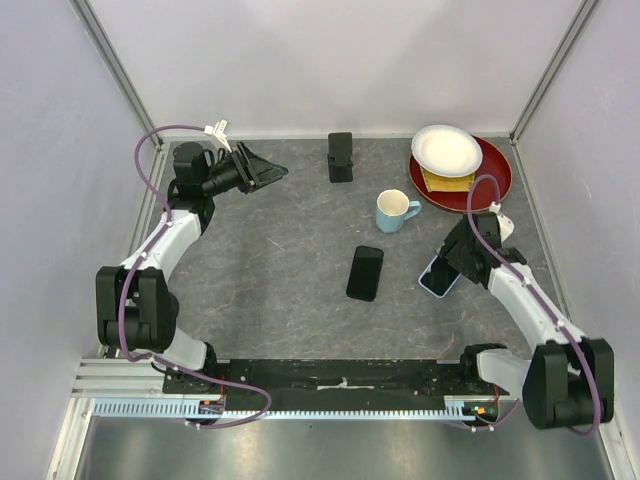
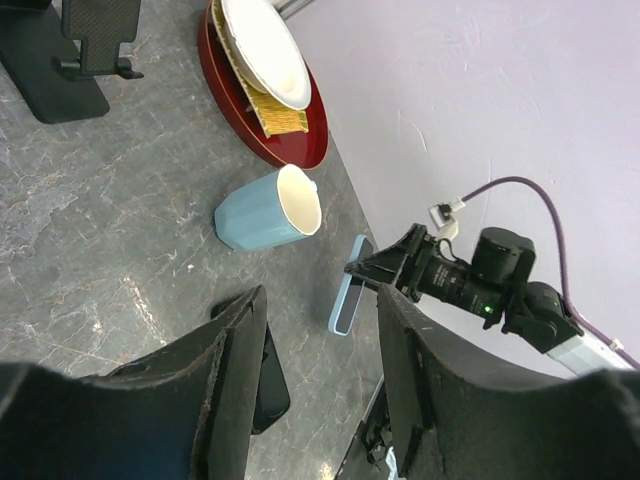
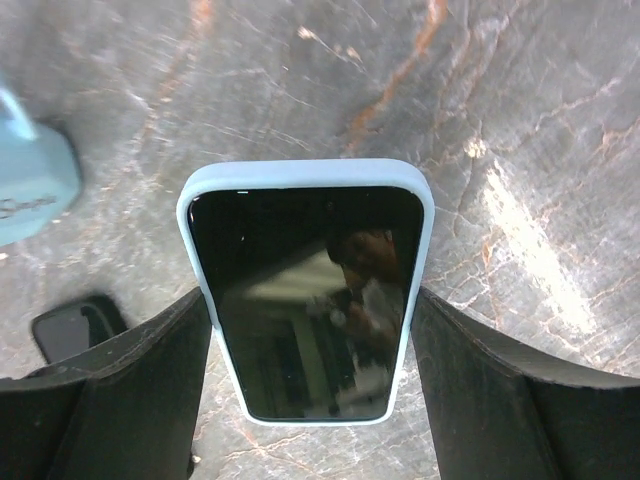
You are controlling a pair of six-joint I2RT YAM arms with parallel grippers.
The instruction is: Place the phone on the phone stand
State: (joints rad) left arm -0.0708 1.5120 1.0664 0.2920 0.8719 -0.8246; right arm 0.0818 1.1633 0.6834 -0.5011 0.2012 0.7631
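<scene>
A phone in a light-blue case (image 3: pixel 305 290) sits between my right gripper's (image 3: pixel 312 305) fingers, which press on its two long sides; it is held tilted, its far end just above the grey table. In the top view it (image 1: pixel 437 278) is at mid right under my right gripper (image 1: pixel 452 262). It also shows in the left wrist view (image 2: pixel 350 290). The black phone stand (image 1: pixel 340 157) is upright at the back centre, empty. A second, black phone (image 1: pixel 365 272) lies flat at the table's centre. My left gripper (image 1: pixel 268 172) is open and empty at the back left, pointing right.
A light-blue mug (image 1: pixel 396 210) stands between the stand and the held phone. A red plate (image 1: pixel 494 182) with a yellow mat and a white dish (image 1: pixel 446 150) sits at the back right. White walls enclose the table.
</scene>
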